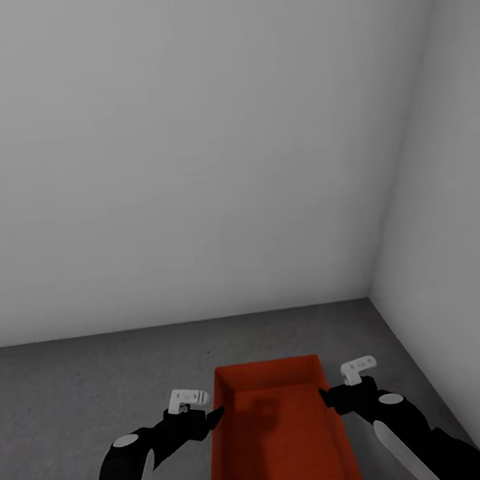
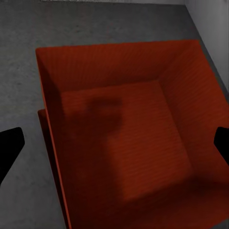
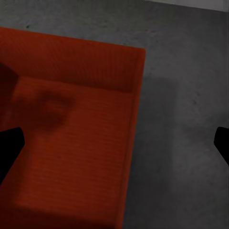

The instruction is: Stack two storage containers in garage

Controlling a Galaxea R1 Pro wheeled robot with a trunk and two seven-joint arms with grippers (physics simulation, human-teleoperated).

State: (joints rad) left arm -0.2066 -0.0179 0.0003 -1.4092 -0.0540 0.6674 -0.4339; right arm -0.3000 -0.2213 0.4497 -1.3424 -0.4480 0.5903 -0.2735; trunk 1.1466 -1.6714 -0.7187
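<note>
An orange-red storage container (image 1: 274, 442) lies on the dark grey garage floor (image 1: 77, 387), near the corner of two white walls. In the left wrist view the container (image 2: 124, 138) has a second red rim (image 2: 44, 125) just under its side wall, so one bin appears to sit on another. My left gripper (image 1: 213, 417) is at the bin's left rim and stands open (image 2: 114, 143), its fingers (image 2: 9, 145) wide apart. My right gripper (image 1: 327, 398) hovers at the right rim, open (image 3: 114, 143), with the container's wall (image 3: 136, 109) and bare floor (image 3: 186, 124) between its fingers.
A white wall (image 1: 179, 141) stands straight ahead and another white wall (image 1: 460, 222) closes the right side; they meet in a corner just beyond the bin. Rough grey floor stretches to the left.
</note>
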